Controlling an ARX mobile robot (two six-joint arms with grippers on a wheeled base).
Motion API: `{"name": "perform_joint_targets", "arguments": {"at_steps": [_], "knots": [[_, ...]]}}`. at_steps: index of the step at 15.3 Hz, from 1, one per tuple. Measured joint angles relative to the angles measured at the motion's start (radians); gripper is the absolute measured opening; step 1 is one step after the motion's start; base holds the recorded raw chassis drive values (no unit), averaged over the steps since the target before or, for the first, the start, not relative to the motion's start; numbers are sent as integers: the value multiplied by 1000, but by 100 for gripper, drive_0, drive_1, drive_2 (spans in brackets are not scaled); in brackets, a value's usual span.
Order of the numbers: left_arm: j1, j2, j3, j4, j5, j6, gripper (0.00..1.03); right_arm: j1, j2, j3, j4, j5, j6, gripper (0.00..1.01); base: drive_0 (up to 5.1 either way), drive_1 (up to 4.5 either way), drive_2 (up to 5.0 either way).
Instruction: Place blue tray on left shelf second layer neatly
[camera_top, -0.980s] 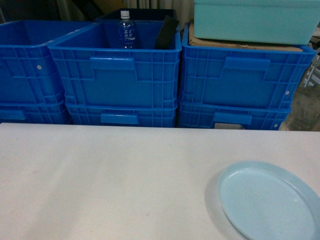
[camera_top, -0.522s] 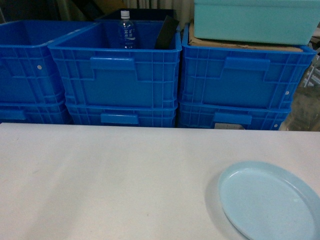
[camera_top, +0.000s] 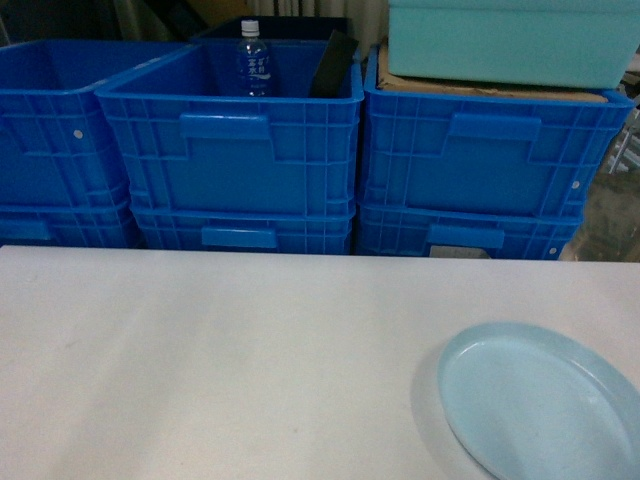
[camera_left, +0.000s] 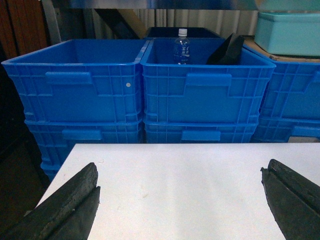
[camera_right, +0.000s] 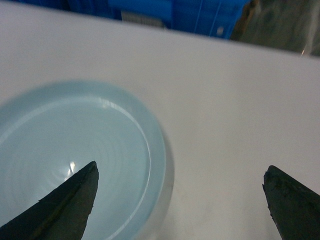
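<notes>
The blue tray (camera_top: 540, 400), a pale round shallow dish, lies flat on the white table (camera_top: 220, 360) at the front right. In the right wrist view the blue tray (camera_right: 75, 155) fills the lower left, and my right gripper (camera_right: 180, 175) hangs open above its right rim, one finger over the dish and the other over bare table. My left gripper (camera_left: 180, 172) is open over the left part of the table with nothing between its fingers. Neither gripper shows in the head view. The left shelf second layer is not identifiable in these views.
Stacked deep-blue crates (camera_top: 230, 140) stand in a row behind the table's far edge. One open crate holds a water bottle (camera_top: 253, 60) and a dark object (camera_top: 335, 65). A teal tub (camera_top: 510, 40) sits on cardboard atop the right stack.
</notes>
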Motion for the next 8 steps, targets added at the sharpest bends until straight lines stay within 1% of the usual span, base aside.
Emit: {"name": "perform_joint_targets", "arguments": {"at_steps": [1, 3, 4, 6, 8], "knots": [[0, 0, 0, 0, 0, 0, 98, 0, 119, 0, 53, 10, -12, 98, 0, 0, 0], [0, 0, 0, 0, 0, 0, 98, 9, 250, -3, 140, 13, -12, 98, 0, 0, 0], [0, 0, 0, 0, 0, 0, 98, 16, 281, -2, 164, 24, -10, 98, 0, 0, 0], [0, 0, 0, 0, 0, 0, 98, 29, 308, 1, 174, 37, 11, 98, 0, 0, 0], [0, 0, 0, 0, 0, 0, 98, 42, 309, 10, 179, 36, 32, 98, 0, 0, 0]]}}
